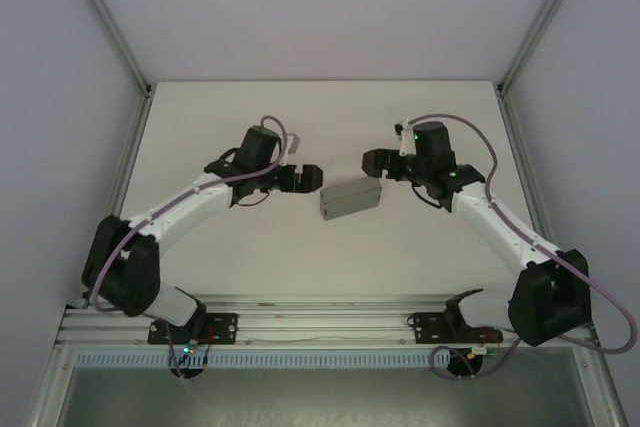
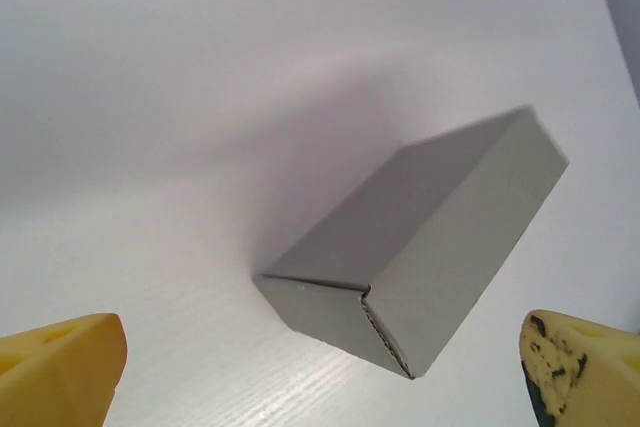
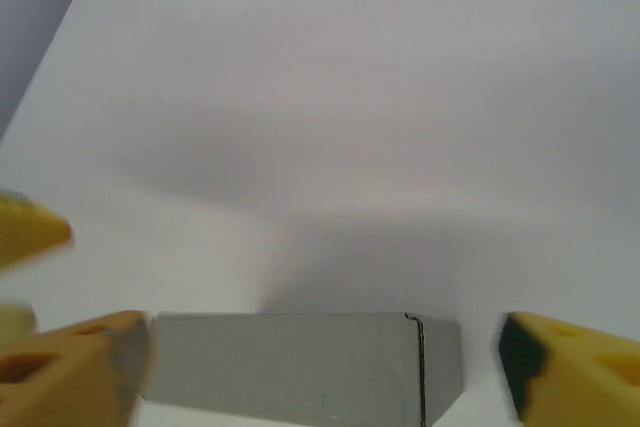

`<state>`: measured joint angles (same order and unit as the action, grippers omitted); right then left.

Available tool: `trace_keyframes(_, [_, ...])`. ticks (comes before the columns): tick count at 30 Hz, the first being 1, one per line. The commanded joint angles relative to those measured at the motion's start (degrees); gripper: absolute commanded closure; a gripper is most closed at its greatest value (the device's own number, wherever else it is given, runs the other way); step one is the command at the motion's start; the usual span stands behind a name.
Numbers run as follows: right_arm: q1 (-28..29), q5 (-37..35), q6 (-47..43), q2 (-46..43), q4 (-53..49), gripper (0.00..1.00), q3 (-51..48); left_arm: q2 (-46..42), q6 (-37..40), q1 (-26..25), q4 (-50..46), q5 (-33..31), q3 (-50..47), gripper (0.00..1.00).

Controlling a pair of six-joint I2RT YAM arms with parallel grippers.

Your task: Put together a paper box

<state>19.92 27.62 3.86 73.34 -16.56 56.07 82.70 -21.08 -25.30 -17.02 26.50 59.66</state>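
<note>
- The paper box [image 1: 350,199] is folded up into a closed grey rectangular block. It lies flat on the white table [image 1: 250,247], roughly mid-table, with its long side running left-right and slightly tilted.
- From the top camera it sits in the gap between the two claws. The left gripper [image 1: 306,177] is just beside its left end and the right gripper [image 1: 374,162] just off its far right corner. Can't make out any contact from up there.
- The left wrist cam gives you what the overhead doesn't: the box [image 2: 420,247] seen corner-on, with a raw cardboard seam at the near corner where the end flap meets the side.
- In that same view the left gripper [image 2: 322,362] is spread wide. Its yellow fingers [image 2: 70,362] sit way out in the bottom corners, and the box is ahead of them with nothing gripped.
- The right wrist cam shows the box [image 3: 290,362] side-on at the bottom edge, with a thin vertical seam near its right end.
- The right gripper [image 3: 325,367] is also wide, with the box on the table beyond its fingers [image 3: 570,367]. There's a clear gap on the right. On the left the finger edge meets the box end in the view, but it's not touching.
</note>
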Motion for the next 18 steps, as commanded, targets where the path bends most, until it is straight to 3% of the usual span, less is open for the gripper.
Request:
trace_keyframes(1, [0.3,5.3,-21.7,-0.4,-7.0,0.00,3.2,-5.4,0.7,1.4,-5.8,-12.3,1.8,0.00])
trace_keyframes(6, [3.0,8.4,-54.5,1.4,-18.0,0.00,8.2,-12.4,-2.4,4.2,-12.7,-26.6,-0.7,0.00])
trace_keyframes(9, [6.8,5.3,-66.8,4.1,-25.1,0.00,11.7,-17.3,-5.0,6.1,-15.7,-31.5,-4.2,0.00])
trace_keyframes(13, [10.3,0.9,-75.2,10.6,-31.4,0.00,17.4,-23.2,-7.6,7.4,-18.2,-36.0,-8.4,0.00])
trace_keyframes(18, [13.5,-10.1,-78.7,20.6,-30.1,0.00,22.1,-26.2,-9.6,8.0,-19.0,-34.3,-11.8,0.00])
